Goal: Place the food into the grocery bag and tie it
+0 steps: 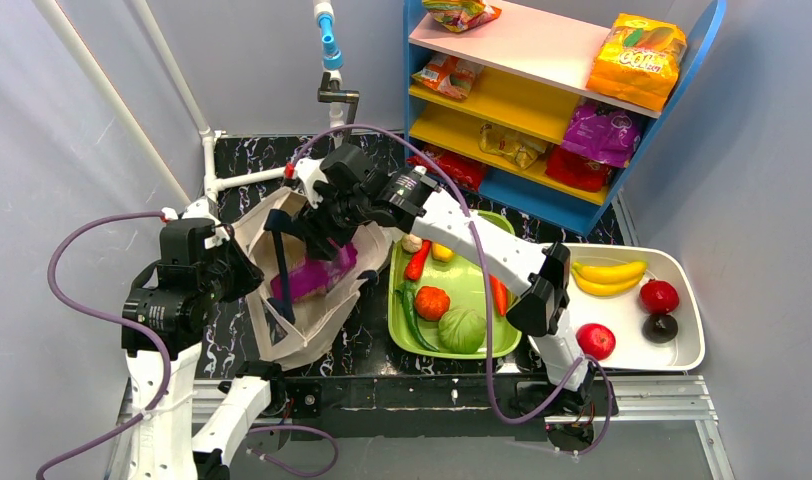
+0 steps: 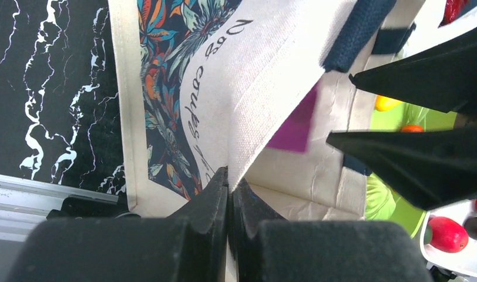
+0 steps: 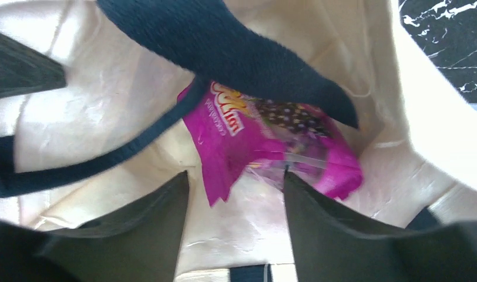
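The grocery bag [image 1: 317, 322] is a cream canvas tote with navy handles and a floral print, lying open on the black marble table. A purple snack packet [image 1: 312, 277] lies inside it. My left gripper [image 1: 244, 268] is shut on the bag's left rim [image 2: 265, 76], its jaws [image 2: 230, 182] pinching the cloth. My right gripper [image 1: 317, 235] is open inside the bag's mouth, just above the purple packet [image 3: 265, 141], and its fingers [image 3: 236, 176] hold nothing. A navy handle [image 3: 224, 47] crosses above the packet. The purple packet shows in the left wrist view [image 2: 295, 126] too.
A green tray [image 1: 477, 280] of vegetables sits right of the bag. A white tray [image 1: 622, 330] holds yellow bananas [image 1: 607, 275] and red fruit. A blue and yellow shelf [image 1: 542, 100] at the back carries snack packets, among them an orange-yellow one [image 1: 637, 60] and a purple one [image 1: 602, 135].
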Tool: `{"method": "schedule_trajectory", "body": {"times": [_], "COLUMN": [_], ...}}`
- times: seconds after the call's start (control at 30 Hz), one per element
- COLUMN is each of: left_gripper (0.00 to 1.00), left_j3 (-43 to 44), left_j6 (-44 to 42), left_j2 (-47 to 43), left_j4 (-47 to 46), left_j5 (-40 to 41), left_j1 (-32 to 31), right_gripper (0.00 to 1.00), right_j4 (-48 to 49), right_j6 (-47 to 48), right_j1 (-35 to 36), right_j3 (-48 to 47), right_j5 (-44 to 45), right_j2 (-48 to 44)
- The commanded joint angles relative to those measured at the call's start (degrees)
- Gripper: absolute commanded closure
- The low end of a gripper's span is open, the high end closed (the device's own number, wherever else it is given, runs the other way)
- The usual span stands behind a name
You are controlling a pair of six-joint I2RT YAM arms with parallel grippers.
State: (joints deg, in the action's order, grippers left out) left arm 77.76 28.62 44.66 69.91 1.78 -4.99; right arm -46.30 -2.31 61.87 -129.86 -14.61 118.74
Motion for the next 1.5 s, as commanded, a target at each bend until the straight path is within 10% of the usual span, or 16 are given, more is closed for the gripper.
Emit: {"method": "schedule_trajectory", "body": {"times": [0.0, 0.77, 1.47], "left_gripper": [1.0, 1.0, 1.0], "left_j3": [2.15, -0.45, -1.64], "left_j6": [-0.08, 1.0, 2.16], "left_j2": [-0.68, -2.16, -2.15], "left_j4": [0.09, 0.34, -1.16], "left_j5": [-1.78, -3.74, -5.89], "left_j1": [-0.2, -0.21, -1.09], "right_gripper": [0.28, 0.07, 0.02], "right_j4": [2.25, 1.98, 7.6], "right_j6": [1.75, 1.39, 20.73], "right_j1": [1.93, -0.21, -24.74], "right_j3": [-2.73, -5.07, -9.04], "right_j5": [1.08, 29.43, 56.18], "right_j2": [-5.12, -20.93, -21.29]}}
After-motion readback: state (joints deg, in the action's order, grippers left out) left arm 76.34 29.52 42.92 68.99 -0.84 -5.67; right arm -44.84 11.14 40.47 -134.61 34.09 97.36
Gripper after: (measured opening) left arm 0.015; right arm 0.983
